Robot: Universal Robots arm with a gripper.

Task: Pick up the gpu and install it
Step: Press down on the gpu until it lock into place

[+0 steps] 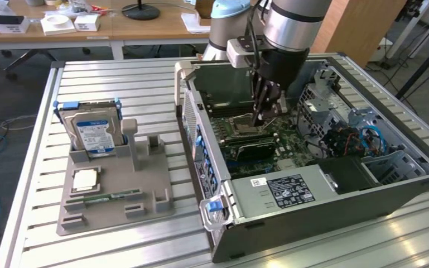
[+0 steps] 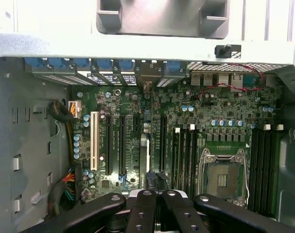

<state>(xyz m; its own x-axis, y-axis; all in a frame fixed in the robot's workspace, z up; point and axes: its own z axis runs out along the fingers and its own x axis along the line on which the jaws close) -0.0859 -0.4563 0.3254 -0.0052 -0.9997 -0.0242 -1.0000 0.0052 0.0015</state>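
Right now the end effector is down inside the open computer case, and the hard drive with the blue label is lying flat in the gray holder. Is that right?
Not quite. The hard drive is standing upright in the gray holder, not lying flat, as the exterior view shows. The rest holds: the end effector is down inside the open computer case.

Claw [image 1: 263,120]: inside computer case [image 1: 393,195], above motherboard [image 1: 289,139].
Tray [image 1: 151,184]: outside case, toward the exterior view's left of claw.
Hard drive [image 1: 94,131]: upright on tray.
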